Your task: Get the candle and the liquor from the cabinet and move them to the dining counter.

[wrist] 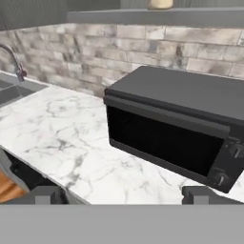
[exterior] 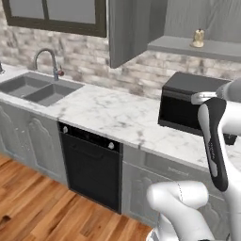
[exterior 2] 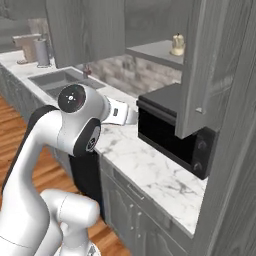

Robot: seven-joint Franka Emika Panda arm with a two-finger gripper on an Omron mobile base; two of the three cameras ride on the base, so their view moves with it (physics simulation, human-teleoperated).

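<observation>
The small tan-yellow candle [exterior: 198,38] [exterior 2: 177,45] stands on the inner shelf of the open grey cabinet [exterior: 134,28] [exterior 2: 210,65]; its base shows at the top edge of the hand view [wrist: 159,4]. My gripper [wrist: 126,195] is open, its two dark fingertips [wrist: 47,194] wide apart with nothing between them. It hovers over the marble worktop, facing the microwave, well below the shelf and the candle. The hand [exterior 2: 120,112] sits left of the microwave. The liquor is hidden from view, and the dining counter is out of view.
A black microwave [exterior: 188,106] [exterior 2: 175,135] [wrist: 176,124] stands on the marble worktop [exterior: 117,113] under the shelf. A sink [exterior: 37,87] with a faucet [exterior: 47,59] lies to the left, a black dishwasher [exterior: 92,162] below the worktop. An open cabinet door hangs above the microwave's right side.
</observation>
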